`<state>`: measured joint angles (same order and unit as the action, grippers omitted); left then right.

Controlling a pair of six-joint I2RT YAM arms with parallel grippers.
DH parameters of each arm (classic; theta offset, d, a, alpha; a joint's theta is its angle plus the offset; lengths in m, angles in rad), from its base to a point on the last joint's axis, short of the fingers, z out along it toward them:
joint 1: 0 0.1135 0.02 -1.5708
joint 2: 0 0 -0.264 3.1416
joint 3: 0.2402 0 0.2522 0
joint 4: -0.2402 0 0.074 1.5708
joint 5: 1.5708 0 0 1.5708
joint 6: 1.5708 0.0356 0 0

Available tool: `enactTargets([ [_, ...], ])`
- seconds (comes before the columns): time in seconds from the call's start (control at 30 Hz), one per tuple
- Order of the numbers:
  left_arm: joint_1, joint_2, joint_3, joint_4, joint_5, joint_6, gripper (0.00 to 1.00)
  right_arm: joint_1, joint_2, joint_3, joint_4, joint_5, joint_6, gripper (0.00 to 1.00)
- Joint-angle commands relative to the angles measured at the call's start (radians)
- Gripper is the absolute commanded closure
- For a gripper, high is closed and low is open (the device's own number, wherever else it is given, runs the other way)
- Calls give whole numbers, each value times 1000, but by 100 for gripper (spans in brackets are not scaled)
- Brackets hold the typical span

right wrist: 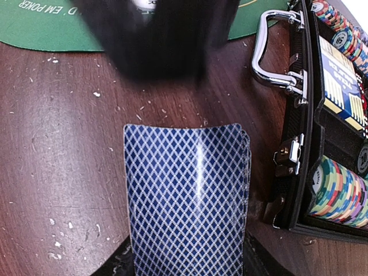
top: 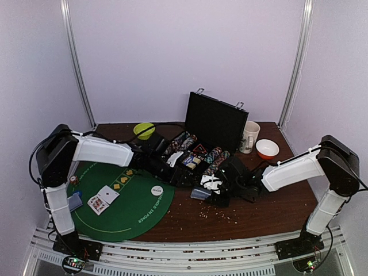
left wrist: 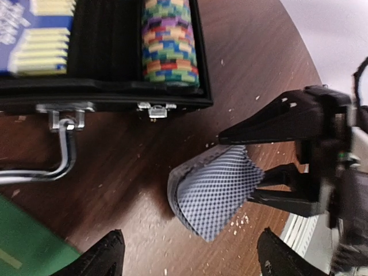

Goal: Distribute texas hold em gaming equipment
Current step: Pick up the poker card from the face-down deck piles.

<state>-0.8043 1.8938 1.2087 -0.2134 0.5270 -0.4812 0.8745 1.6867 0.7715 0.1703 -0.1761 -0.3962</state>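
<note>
My right gripper (top: 210,190) is shut on a deck of blue-backed playing cards (right wrist: 187,195), held bowed just above the brown table in front of the case. The deck also shows in the top view (top: 200,194) and the left wrist view (left wrist: 215,190), where the right fingers (left wrist: 276,123) pinch its far end. My left gripper (left wrist: 191,256) is open and empty, hovering just over the deck's free end. The open black case (top: 198,152) holds rows of multicoloured poker chips (left wrist: 169,43). On the green mat (top: 132,213) lie two face-up cards (top: 103,200), a white dealer disc (top: 157,190) and more blue-backed cards (top: 75,201).
A lime-green bowl (top: 144,130) stands at the back left, a white mug (top: 249,137) and an orange bowl (top: 267,149) at the back right. The case's metal handle (right wrist: 270,49) juts towards the mat. Crumbs dot the table.
</note>
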Motion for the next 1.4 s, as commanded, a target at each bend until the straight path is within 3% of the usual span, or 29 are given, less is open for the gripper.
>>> enactTargets([
  [0.0, -28, 99, 70, 146, 115, -35, 17, -6, -36, 1, 6, -17, -3, 47],
  [0.07, -34, 142, 93, 125, 109, -45, 22, -6, -37, 0, 8, -16, -2, 47],
  [0.17, -35, 187, 111, 96, 92, -49, 39, -5, -41, -1, 14, -17, -3, 47],
  [0.3, -36, 224, 133, 101, 71, -62, 43, -5, -38, -1, 19, -24, -1, 47],
  [0.53, -44, 243, 163, 63, 57, -47, 63, -6, -44, -6, 18, -20, 1, 47],
  [0.67, -43, 213, 147, -4, -16, 0, 64, -6, -45, -8, 22, -21, 3, 47],
  [1.1, -36, 160, 136, -63, -62, 48, 67, -6, -35, 1, 10, -15, 5, 47],
  [1.23, -36, 147, 137, -90, -69, 64, 76, -5, -36, 3, 6, -11, 6, 47],
  [1.37, -35, 133, 136, -104, -76, 72, 78, -6, -33, 5, 4, -10, 7, 47],
])
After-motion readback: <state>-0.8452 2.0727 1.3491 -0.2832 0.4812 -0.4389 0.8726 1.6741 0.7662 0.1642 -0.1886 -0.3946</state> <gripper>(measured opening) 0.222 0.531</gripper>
